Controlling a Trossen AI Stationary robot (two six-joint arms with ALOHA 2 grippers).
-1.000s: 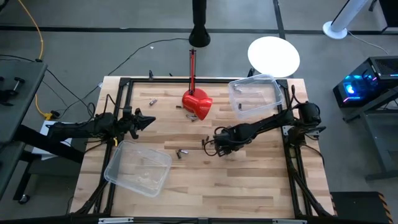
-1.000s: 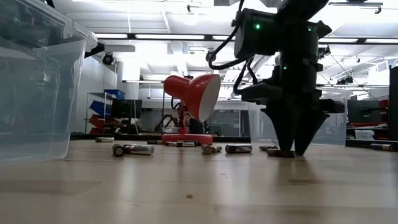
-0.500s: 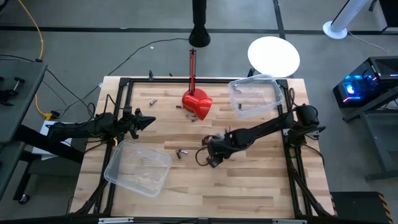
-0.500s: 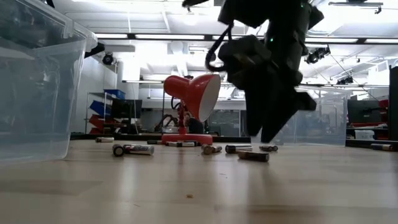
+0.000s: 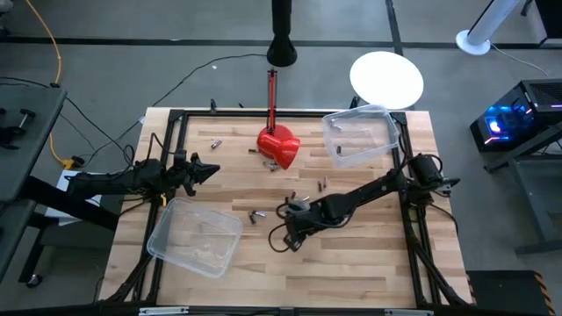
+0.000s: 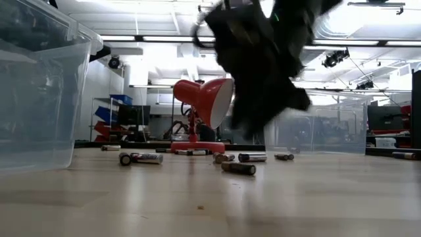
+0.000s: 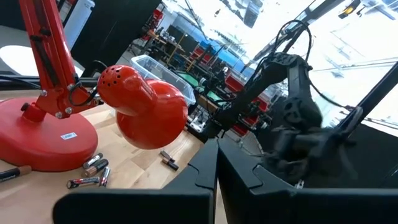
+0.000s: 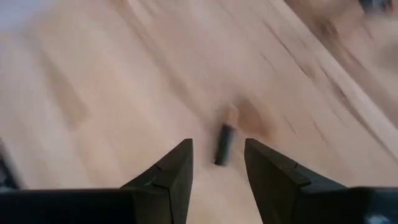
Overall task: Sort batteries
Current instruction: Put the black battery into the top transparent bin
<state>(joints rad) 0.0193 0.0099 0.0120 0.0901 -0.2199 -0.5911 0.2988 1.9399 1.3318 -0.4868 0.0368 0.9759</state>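
Small dark batteries lie scattered on the wooden table: one pair (image 5: 255, 215) near the middle, some (image 5: 272, 164) beside the red lamp, and one (image 5: 215, 140) toward the far left. My right gripper (image 5: 291, 225) hangs open over the middle of the table. It is blurred and raised in the low view (image 6: 256, 72). One battery (image 8: 224, 142) lies flat on the wood just beyond its fingertips (image 8: 217, 152), untouched; it also shows in the low view (image 6: 238, 168). My left gripper (image 5: 213, 168) waits shut at the left side (image 7: 216, 155).
A clear bin (image 5: 195, 235) stands at the near left and another clear bin (image 5: 360, 133) at the far right corner. A red desk lamp (image 5: 278, 145) sits at the far middle, its head low over the table. Bare wood stretches along the near edge.
My right gripper has swung from the table's right-middle toward the left and the near edge. It has also risen off the wood, where its tips stood a second ago. The battery that lay at its tips has travelled along the table the same way and now lies free.
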